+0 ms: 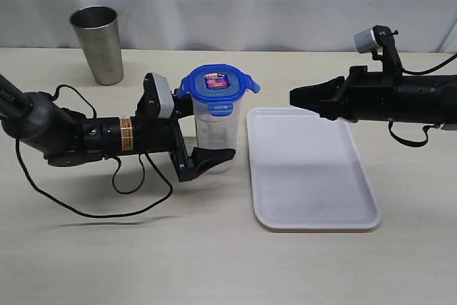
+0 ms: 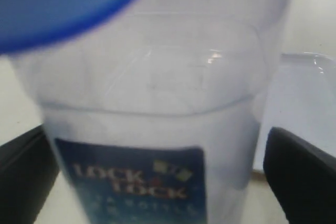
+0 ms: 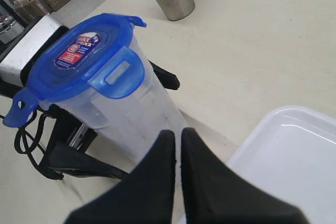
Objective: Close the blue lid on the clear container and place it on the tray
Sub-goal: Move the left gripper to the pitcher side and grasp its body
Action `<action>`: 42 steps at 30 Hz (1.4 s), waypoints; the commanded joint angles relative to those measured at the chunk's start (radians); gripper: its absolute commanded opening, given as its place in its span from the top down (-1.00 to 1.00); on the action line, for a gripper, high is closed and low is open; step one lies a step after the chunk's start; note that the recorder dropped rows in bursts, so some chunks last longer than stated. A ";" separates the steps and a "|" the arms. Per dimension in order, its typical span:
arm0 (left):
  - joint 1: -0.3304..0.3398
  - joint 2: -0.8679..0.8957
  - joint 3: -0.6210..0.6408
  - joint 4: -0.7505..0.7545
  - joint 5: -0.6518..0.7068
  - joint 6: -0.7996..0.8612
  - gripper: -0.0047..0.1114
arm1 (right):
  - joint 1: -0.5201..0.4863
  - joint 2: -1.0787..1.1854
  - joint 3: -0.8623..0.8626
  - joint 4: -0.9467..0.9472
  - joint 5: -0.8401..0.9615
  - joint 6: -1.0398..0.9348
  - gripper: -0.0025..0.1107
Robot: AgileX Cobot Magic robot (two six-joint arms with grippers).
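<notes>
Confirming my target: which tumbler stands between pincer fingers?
The tall clear plastic container under the blue snap-lock lid; the shiny grey steel cup stands alone.

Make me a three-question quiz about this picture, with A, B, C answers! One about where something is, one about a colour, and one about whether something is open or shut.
1. Where does the clear container stand?
A. on the tray
B. on the table, beside the tray
C. on a shelf

2. What colour is the container's lid?
A. red
B. blue
C. green

3. How are the right gripper's jaws?
A. shut
B. wide open
C. clamped on the lid

Answers:
1 B: the container's base sits on the table, just outside the tray's rim.
2 B: the lid is bright blue, with only a small sticker on top.
3 A: the right wrist view shows the two fingers pressed together with nothing between them.
</notes>
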 commanded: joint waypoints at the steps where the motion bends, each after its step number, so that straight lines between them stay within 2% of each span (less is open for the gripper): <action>1: -0.018 0.025 -0.029 -0.008 -0.022 -0.015 -0.75 | -0.007 0.001 -0.005 -0.011 0.003 0.003 0.88; 7: -0.025 0.025 -0.030 -0.033 -0.081 -0.017 -0.75 | -0.007 0.001 -0.005 -0.011 0.003 0.003 0.88; 33: -0.035 0.025 -0.030 -0.033 -0.081 -0.017 -0.75 | -0.007 0.001 -0.005 -0.023 0.003 0.003 0.88; 38: -0.035 0.025 -0.030 -0.022 0.027 -0.053 -0.75 | -0.007 0.001 -0.005 -0.023 0.003 0.003 0.88; 42: -0.035 0.025 -0.030 -0.022 0.033 -0.053 -0.75 | -0.007 0.001 -0.005 -0.025 0.003 0.007 0.88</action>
